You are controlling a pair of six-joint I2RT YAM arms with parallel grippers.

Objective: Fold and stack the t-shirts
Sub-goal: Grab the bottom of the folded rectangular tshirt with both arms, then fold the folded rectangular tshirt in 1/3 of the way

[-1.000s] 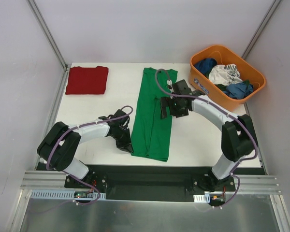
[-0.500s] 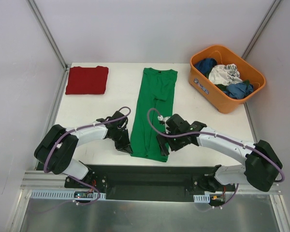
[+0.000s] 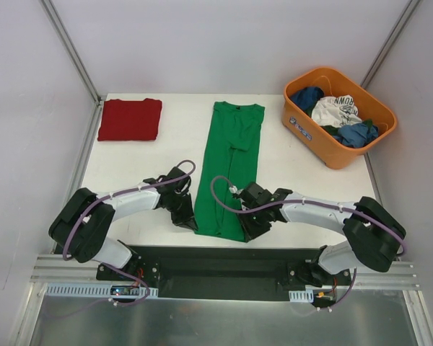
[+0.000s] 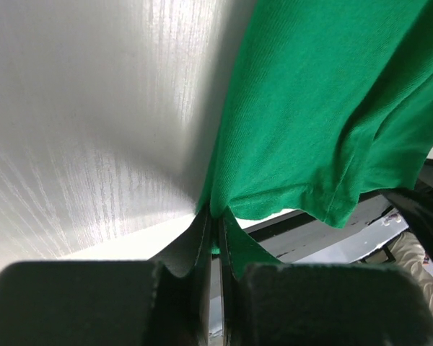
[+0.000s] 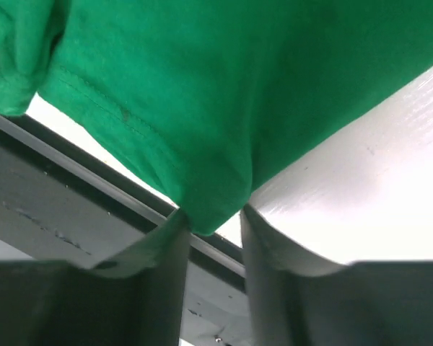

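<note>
Base plate (image 3: 216,263), dark, along the near edge of the white table (image 3: 303,191), with both arms reaching from it to the near hem of the green t-shirt (image 3: 231,162).

Left gripper (image 4: 215,216): at the hem's near-left corner, low against the table; its fingers (image 4: 198,238) are pressed together with a fold of green cloth pinched between them.

Right gripper (image 5: 213,216): at the hem's near-right corner, over the table's near edge; its fingers (image 5: 169,245) stand a little apart, and the bunched corner of the hem lies loose between them, not yet gripped.

Green t-shirt: folded lengthwise into a narrow strip, lying flat at the middle of the table, hem toward the arms and collar toward the far edge.

Dark red t-shirt (image 3: 130,119): a folded rectangle in the far-left corner of the table, well apart from the green one.

Orange basket (image 3: 303,131): at the far-right corner, holding blue garments (image 3: 307,97) and a white garment (image 3: 335,109) with dark print.
</note>
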